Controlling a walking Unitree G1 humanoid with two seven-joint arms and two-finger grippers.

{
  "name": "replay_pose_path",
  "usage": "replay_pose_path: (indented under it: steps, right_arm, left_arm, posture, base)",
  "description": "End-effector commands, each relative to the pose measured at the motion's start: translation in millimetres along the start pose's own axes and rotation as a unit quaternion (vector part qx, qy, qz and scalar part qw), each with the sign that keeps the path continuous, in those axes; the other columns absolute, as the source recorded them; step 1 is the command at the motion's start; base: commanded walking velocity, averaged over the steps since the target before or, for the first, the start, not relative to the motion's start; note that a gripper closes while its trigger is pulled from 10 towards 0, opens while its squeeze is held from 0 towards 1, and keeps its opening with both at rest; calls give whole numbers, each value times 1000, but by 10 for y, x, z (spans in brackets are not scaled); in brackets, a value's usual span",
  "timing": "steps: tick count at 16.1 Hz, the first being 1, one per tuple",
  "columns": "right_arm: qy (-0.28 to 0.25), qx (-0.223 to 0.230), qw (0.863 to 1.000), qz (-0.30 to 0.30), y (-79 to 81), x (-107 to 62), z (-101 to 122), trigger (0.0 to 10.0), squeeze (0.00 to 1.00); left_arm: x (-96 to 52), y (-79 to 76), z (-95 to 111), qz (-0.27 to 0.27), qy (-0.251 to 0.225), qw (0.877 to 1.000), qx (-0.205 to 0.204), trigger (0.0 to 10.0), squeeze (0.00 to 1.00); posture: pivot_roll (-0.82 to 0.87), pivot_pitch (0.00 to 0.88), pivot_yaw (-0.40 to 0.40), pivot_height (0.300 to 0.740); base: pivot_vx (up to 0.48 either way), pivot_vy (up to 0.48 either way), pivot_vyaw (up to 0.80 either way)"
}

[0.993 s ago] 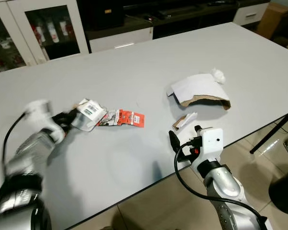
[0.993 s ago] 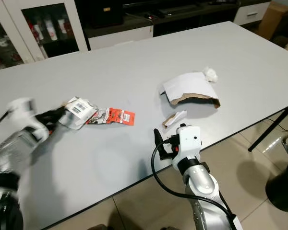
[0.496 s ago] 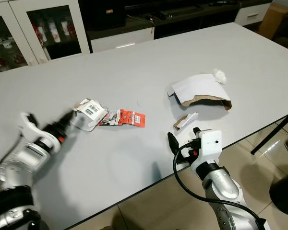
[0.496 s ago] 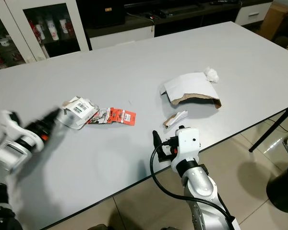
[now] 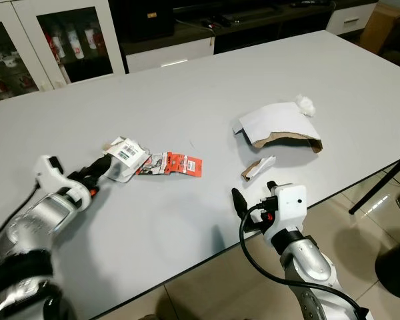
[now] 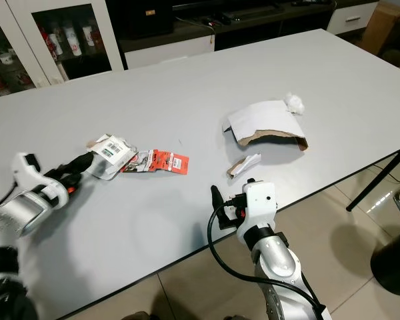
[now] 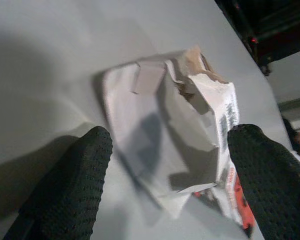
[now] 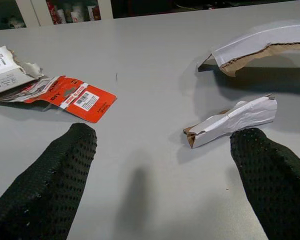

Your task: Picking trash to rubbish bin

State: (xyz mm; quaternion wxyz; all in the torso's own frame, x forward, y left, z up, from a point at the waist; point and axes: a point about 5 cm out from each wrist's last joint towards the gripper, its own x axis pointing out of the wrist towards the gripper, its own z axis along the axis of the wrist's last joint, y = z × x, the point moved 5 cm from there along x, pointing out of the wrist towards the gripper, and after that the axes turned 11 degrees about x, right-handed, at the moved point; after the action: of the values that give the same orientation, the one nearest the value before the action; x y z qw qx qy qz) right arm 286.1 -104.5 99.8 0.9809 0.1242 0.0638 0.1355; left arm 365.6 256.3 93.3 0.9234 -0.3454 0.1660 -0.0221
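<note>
A crumpled white package (image 5: 123, 159) with a barcode lies on the grey table (image 5: 187, 87), left of centre, overlapping a red card (image 5: 177, 164). My left gripper (image 5: 97, 175) is open just left of the package; in the left wrist view its black fingers (image 7: 75, 185) flank the package (image 7: 180, 140) without touching it. A torn cardboard piece (image 5: 280, 125), a small cardboard scrap (image 5: 257, 168) and a white tissue ball (image 5: 304, 105) lie to the right. My right gripper (image 5: 243, 203) stands open near the table's front edge, a little short of the scrap (image 8: 232, 121).
Glass-door cabinets (image 5: 47, 40) and a dark low unit (image 5: 253, 20) stand beyond the table's far edge. A dark round object (image 5: 395, 263) sits on the tiled floor at the right, beside a black table leg (image 5: 380, 183).
My left arm is reaching in toward the white package, with the gripper just left of it. The right gripper dropped slightly. The trash has stayed put.
</note>
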Motion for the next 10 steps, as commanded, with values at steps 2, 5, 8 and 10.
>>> replay_pose_path:
  steps: [2,5,8,10]
  right_arm:
    - [-2,-5,1000,0,12,-7,30,10000,0]
    - [12,-10,996,92,309,-44,16,10000,0]
    - [36,-15,985,166,558,-111,-40,10000,0]
    - [49,-4,974,221,745,-174,-34,10000,0]
  left_arm:
    - [92,-120,38,-24,-13,999,-22,10000,0]
    - [208,-153,-16,-14,-1,1000,-14,10000,0]
    - [240,-109,-20,1,1,1000,-15,10000,0]
    - [243,-77,-7,4,-3,1000,-22,10000,0]
  posture:
    - [-54,56,46,740]
    - [-56,55,43,740]
    - [-58,56,47,740]
    - [-58,50,45,740]
  base:
    - [0,0,0]
    - [0,0,0]
    - [0,0,0]
    - [0,0,0]
